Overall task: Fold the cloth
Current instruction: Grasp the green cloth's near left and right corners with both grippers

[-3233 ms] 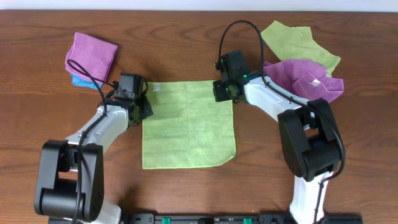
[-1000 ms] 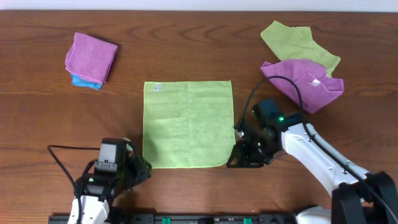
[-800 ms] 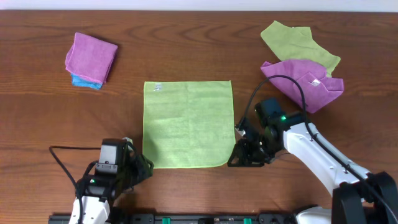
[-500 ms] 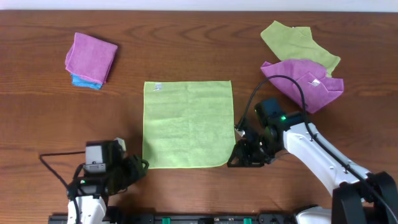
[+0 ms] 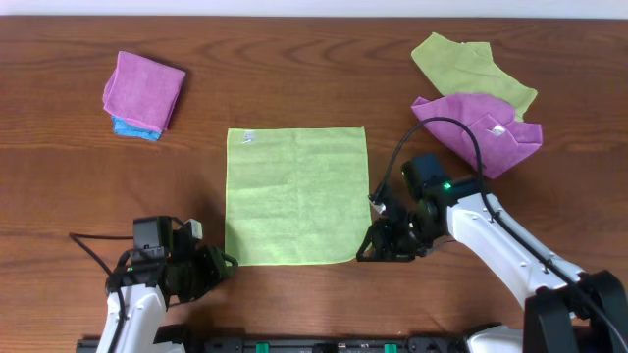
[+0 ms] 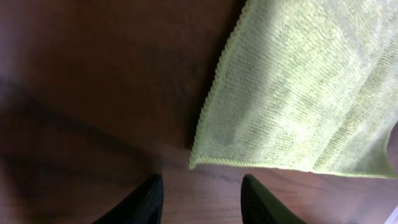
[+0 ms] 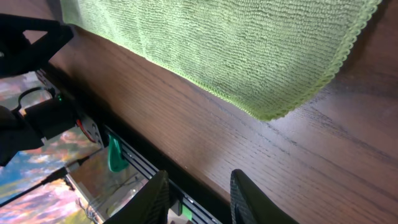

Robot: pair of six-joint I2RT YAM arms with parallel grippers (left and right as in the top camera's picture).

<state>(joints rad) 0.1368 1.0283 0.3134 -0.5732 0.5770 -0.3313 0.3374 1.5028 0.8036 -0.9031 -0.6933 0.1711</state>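
1. While the lime-green square microfibre cloth (image 5: 296, 196) lies flat on the brown wooden table (image 5: 59, 196), the left gripper (image 5: 221, 263) and right gripper (image 5: 368, 250) flank its near corners.
2. Left wrist: jaws apart, with the corner just ahead. I'd approach the hem low.
3. Right wrist: jaws apart too. Best to pinch only the corner and lift both together.

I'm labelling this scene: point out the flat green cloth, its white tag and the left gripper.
flat green cloth (image 5: 296, 196), overhead view, middle of the fabric.
white tag (image 5: 248, 137), overhead view, the tag's centre.
left gripper (image 6: 201, 178), left wrist view, midway between its fingertips.
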